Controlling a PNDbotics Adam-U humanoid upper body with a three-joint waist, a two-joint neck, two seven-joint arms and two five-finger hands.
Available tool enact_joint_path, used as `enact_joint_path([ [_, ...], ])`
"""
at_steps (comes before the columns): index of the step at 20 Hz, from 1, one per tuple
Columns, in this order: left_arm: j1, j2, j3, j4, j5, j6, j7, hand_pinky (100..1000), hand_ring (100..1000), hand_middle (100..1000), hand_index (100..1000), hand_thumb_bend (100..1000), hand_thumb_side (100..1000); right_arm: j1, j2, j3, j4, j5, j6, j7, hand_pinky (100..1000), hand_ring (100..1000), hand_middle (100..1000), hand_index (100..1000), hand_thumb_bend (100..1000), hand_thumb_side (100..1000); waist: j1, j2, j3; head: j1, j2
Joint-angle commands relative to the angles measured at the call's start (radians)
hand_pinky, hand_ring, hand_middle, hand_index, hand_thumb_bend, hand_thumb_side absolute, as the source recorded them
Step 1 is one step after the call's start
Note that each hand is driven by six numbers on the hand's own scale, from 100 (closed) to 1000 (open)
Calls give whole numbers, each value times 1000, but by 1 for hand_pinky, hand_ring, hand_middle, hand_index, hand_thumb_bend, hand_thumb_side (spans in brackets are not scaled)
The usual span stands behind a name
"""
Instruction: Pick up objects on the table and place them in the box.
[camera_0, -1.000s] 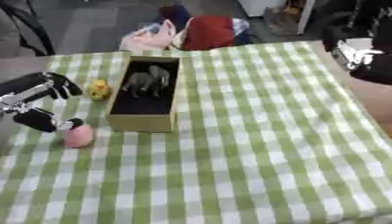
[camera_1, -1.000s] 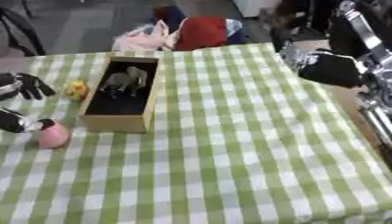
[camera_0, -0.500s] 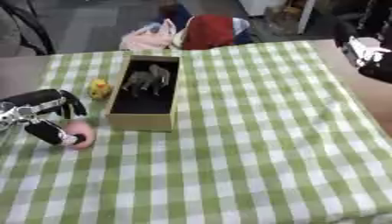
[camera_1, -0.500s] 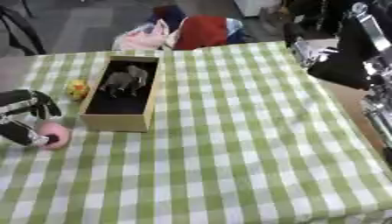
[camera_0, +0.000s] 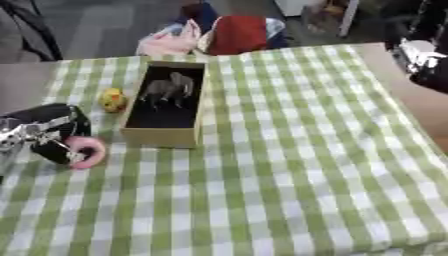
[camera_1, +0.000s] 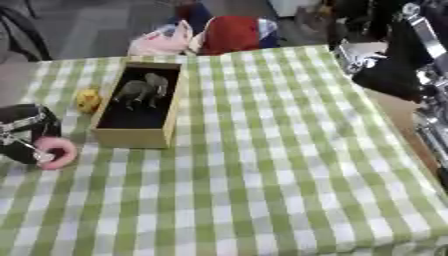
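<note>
Our left hand is curled around the pink object at the table's left edge, with the wooden box just to its right, while our right hand hangs far off, its fingers unreadable.

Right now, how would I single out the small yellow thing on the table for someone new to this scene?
Find the open wooden box standing on the green checked tablecloth, with a grey animal figure inside. The yellow object sits on the cloth just left of the box. Unlike the pink object nearer the camera, no hand touches it.
</note>
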Motion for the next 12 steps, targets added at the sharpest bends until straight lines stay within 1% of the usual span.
enact_joint_path([
  [1, -25, 31, 29, -83, 46, 16, 19, 502, 340, 325, 410, 242, 147, -10, -14, -14, -2, -6, -1, -5, 714, 785, 670, 927, 173, 329, 0, -16, 0, 0, 6],
  [4, -41, 28, 43, -152, 100, 40, 30, 504, 339, 323, 407, 228, 140, -8, -13, -15, 0, -8, 0, -6, 714, 785, 669, 927, 165, 334, -1, -18, 1, 0, 4],
  [6, -63, 17, 48, -173, 117, 57, 41, 509, 347, 327, 412, 226, 129, -7, -12, -15, 2, -10, 1, -6, 714, 785, 669, 927, 164, 335, -2, -20, 1, -2, 6],
  [9, -108, -18, 48, -157, 107, 80, 82, 514, 352, 331, 415, 230, 132, -8, -9, -11, 4, -13, 1, -3, 714, 785, 669, 928, 162, 338, -3, -24, -3, 0, 5],
  [12, -151, -65, 39, -98, 90, 84, 131, 519, 358, 337, 421, 231, 141, -13, -6, -6, 6, -14, 2, 3, 714, 785, 669, 928, 159, 341, -4, -25, -14, 2, 3],
])
